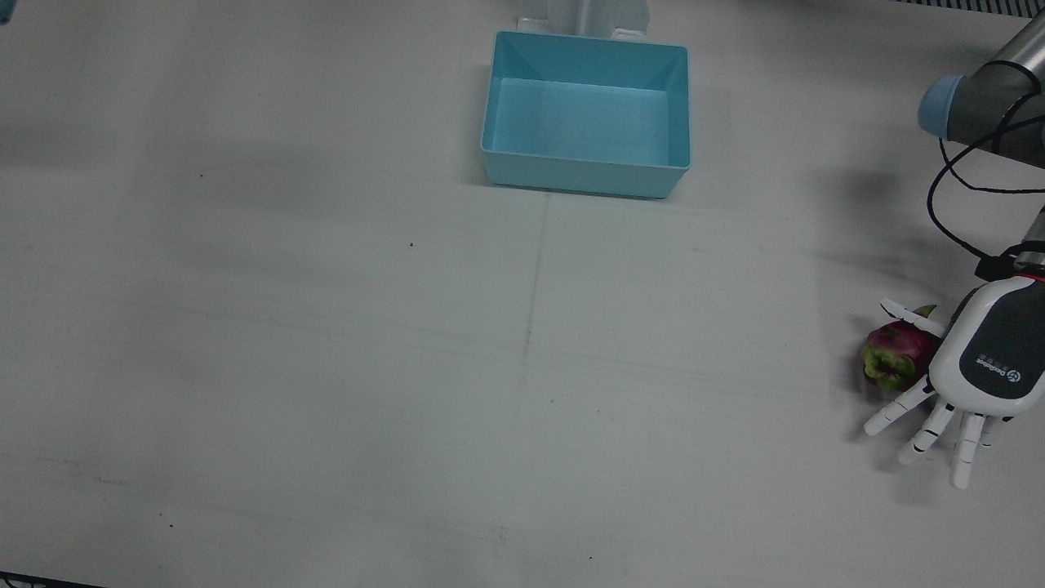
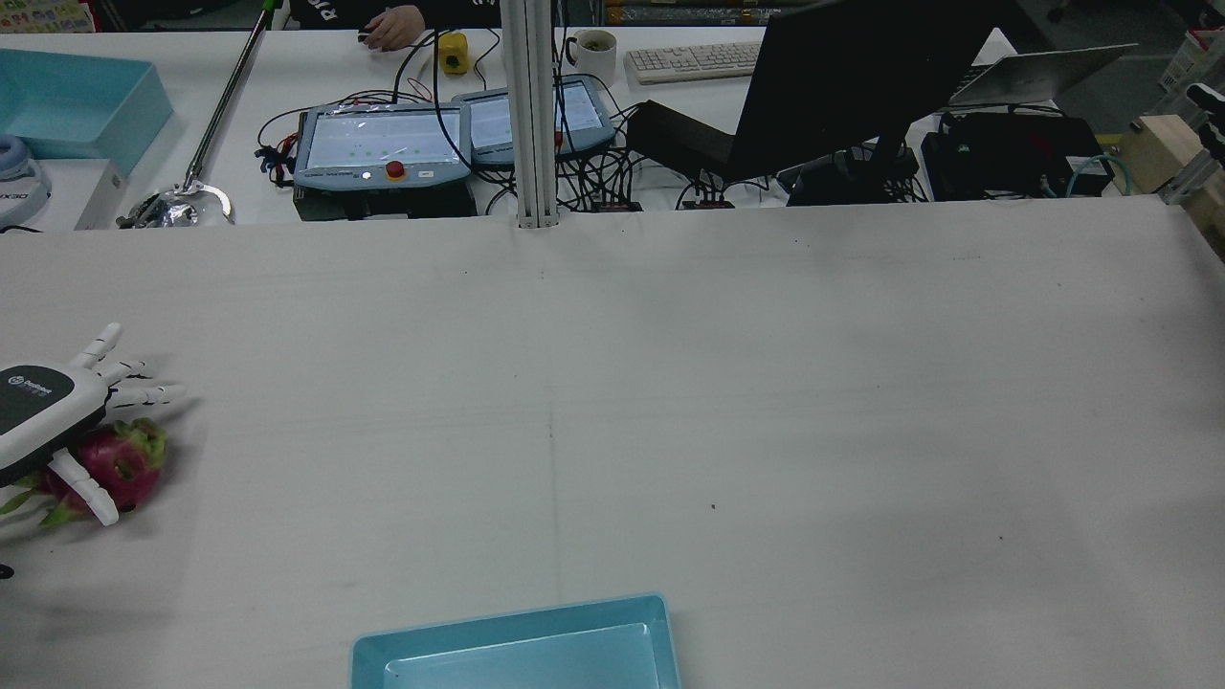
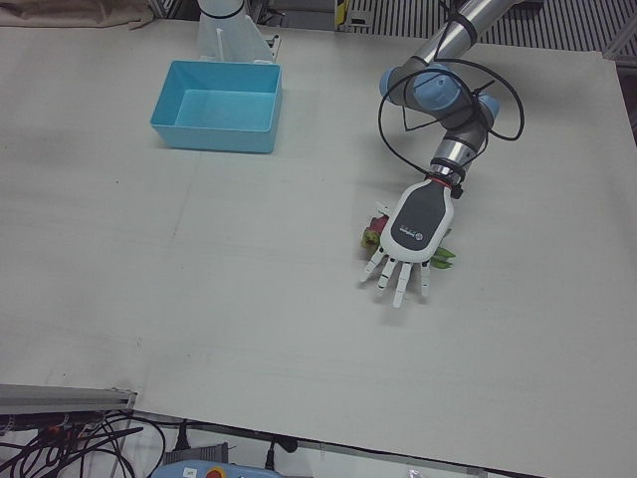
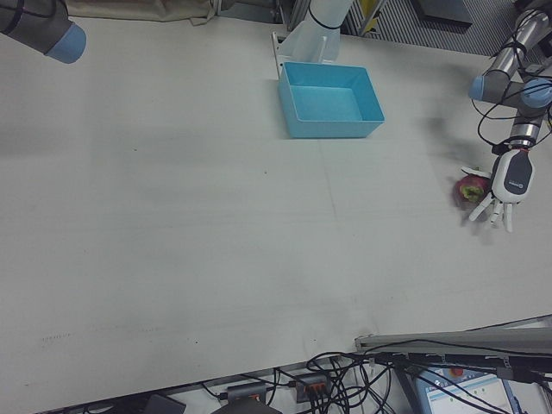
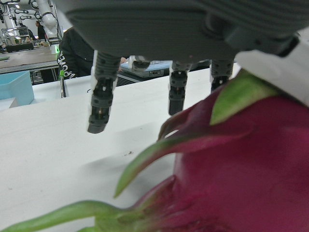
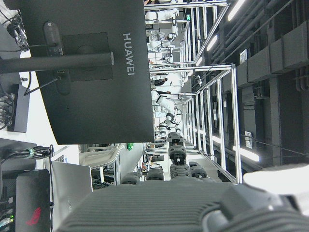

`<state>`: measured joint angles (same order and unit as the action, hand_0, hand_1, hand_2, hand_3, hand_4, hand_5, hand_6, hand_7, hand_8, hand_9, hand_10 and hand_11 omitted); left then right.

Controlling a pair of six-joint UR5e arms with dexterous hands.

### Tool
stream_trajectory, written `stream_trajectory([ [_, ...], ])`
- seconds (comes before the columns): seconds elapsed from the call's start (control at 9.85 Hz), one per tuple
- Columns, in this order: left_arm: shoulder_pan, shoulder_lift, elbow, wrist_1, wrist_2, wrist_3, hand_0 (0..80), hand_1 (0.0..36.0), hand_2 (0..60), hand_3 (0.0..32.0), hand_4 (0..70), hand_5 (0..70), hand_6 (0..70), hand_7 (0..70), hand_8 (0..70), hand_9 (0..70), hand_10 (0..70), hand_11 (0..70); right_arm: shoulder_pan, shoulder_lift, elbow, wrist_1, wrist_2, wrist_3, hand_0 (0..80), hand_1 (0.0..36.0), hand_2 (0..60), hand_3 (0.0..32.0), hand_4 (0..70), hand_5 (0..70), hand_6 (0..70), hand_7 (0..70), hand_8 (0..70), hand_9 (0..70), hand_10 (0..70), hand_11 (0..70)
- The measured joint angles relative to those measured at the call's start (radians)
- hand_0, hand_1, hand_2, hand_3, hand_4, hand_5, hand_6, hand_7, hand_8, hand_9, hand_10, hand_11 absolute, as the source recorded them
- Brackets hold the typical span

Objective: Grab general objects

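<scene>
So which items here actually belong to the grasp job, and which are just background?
Job:
- dragon fruit
- left robot hand, open, spread above the fruit
- blue bin, empty, probably the drop spot

Background:
- monitor
- keyboard
- mug
- teach pendants

- Your front view looked almost straight down, the blue bin (image 1: 588, 114) at 12 o'clock.
- Your rear view faced the operators' desks from high behind.
- Both corner views shared that bin.
- Your left hand view sat close against the dragon fruit (image 5: 241, 174).
</scene>
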<state>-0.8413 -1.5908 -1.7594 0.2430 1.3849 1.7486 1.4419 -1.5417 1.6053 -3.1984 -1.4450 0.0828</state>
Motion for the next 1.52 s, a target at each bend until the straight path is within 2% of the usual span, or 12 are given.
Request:
stream_trajectory([
  [0.1, 0.002, 0.000, 0.006, -0.006, -0.003, 0.001, 43.0, 0.0, 11.3, 0.0, 70.0, 60.3, 70.0, 70.0, 64.2, 70.0, 60.7, 70.0, 0.000, 0.000, 0.000, 0.000, 0.000, 0.000, 0.0, 0.0, 0.0, 0.0, 0.0, 0.0, 0.0, 0.0, 0.0, 0.0, 0.0, 0.0],
  [0.2, 0.003, -0.001, 0.016, -0.015, -0.005, 0.001, 43.0, 0.0, 12.5, 0.0, 70.0, 64.2, 70.0, 70.0, 68.6, 70.0, 67.2, 70.0, 0.000, 0.000, 0.000, 0.000, 0.000, 0.000, 0.0, 0.0, 0.0, 0.0, 0.0, 0.0, 0.0, 0.0, 0.0, 0.0, 0.0, 0.0],
  [0.3, 0.004, -0.002, 0.029, -0.024, -0.006, 0.001, 42.6, 0.0, 13.1, 0.0, 70.0, 69.4, 70.0, 70.0, 70.0, 70.0, 70.0, 70.0, 0.000, 0.000, 0.000, 0.000, 0.000, 0.000, 0.0, 0.0, 0.0, 0.0, 0.0, 0.0, 0.0, 0.0, 0.0, 0.0, 0.0, 0.0],
  [0.71, 0.004, -0.008, 0.054, -0.050, -0.001, -0.010, 44.3, 0.0, 17.9, 0.0, 70.0, 70.0, 70.0, 70.0, 70.0, 70.0, 70.0, 70.0, 0.000, 0.000, -0.001, 0.000, 0.000, 0.000, 0.0, 0.0, 0.0, 0.0, 0.0, 0.0, 0.0, 0.0, 0.0, 0.0, 0.0, 0.0],
  [1.02, 0.000, -0.034, -0.011, 0.022, 0.024, -0.059, 44.7, 0.0, 23.5, 0.0, 70.0, 70.0, 70.0, 70.0, 70.0, 70.0, 70.0, 70.0, 0.000, 0.000, 0.000, 0.000, 0.000, 0.000, 0.0, 0.0, 0.0, 0.0, 0.0, 0.0, 0.0, 0.0, 0.0, 0.0, 0.0, 0.0],
  [1.32, -0.007, -0.111, -0.032, 0.090, 0.070, -0.149, 44.4, 0.0, 18.8, 0.0, 70.0, 70.0, 70.0, 70.0, 70.0, 70.0, 70.0, 70.0, 0.000, 0.000, 0.001, 0.000, 0.000, 0.000, 0.0, 0.0, 0.0, 0.0, 0.0, 0.0, 0.0, 0.0, 0.0, 0.0, 0.0, 0.0],
  [1.52, -0.008, -0.159, -0.033, 0.103, 0.088, -0.233, 45.5, 0.0, 20.2, 0.0, 70.0, 70.0, 70.0, 70.0, 70.0, 70.0, 70.0, 70.0, 0.000, 0.000, 0.000, 0.000, 0.000, 0.000, 0.0, 0.0, 0.0, 0.0, 0.0, 0.0, 0.0, 0.0, 0.0, 0.0, 0.0, 0.0],
])
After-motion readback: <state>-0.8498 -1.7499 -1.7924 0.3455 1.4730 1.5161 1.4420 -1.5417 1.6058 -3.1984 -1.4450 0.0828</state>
